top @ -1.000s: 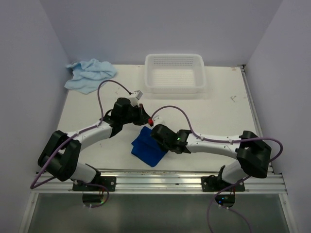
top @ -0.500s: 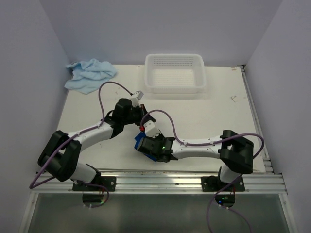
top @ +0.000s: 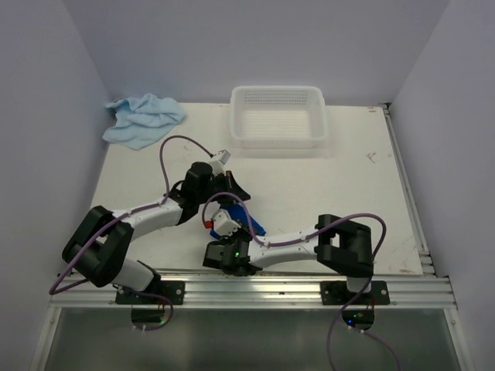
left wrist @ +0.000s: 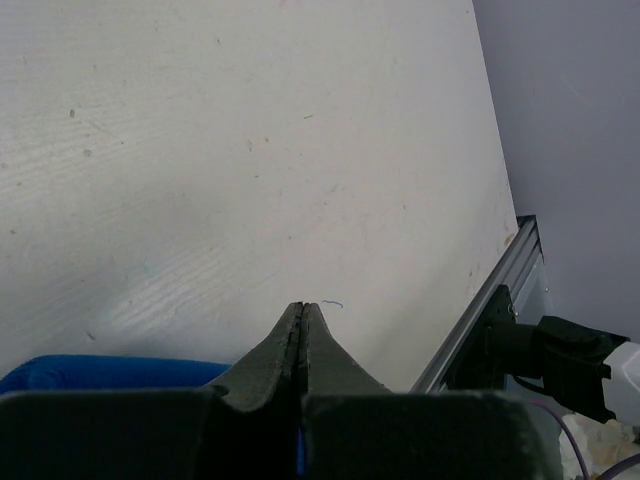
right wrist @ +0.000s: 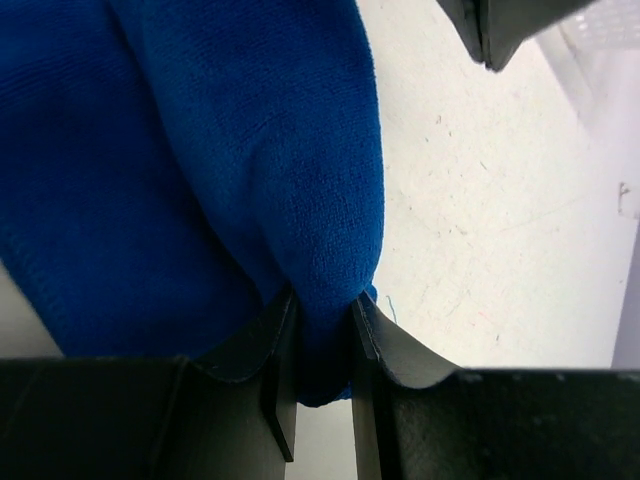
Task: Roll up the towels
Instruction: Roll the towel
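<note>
Right claw (right wrist: 322, 300) pinches the dark towel (right wrist: 200, 150) at bottom middle. Left claw (left wrist: 303, 310) is closed, with the towel at lower left.

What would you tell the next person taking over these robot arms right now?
Left fingers: shut, holding nothing, right beside the dark blue towel.
Right fingers: pinched shut on a fold of the dark blue towel.
Pale blue towel: crumpled at the far left corner, untouched.
Done: no finished roll visible.
Left: roll both towels.
</note>
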You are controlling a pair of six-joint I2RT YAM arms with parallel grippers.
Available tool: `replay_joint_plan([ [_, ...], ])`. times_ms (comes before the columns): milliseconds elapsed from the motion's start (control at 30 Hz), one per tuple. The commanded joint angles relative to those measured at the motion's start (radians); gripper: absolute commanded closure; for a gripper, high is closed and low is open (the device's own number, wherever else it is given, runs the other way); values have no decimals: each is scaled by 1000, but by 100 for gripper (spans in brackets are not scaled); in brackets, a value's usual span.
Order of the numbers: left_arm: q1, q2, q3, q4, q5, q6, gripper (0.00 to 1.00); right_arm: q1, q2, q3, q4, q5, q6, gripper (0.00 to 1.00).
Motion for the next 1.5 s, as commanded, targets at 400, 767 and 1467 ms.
replay_joint_plan([
  [400, -25, -4, -163, 151, -38, -32, 100, 78, 152, 156, -173, 115, 56, 100],
  [767, -25, 75, -257, 320, -86, -29, 100, 81, 166, 161, -148, 50, -11, 96],
  [1467, -25, 147, -244, 320, -130, 22, 100, 158, -83, 0, -29, -121, 47, 45],
])
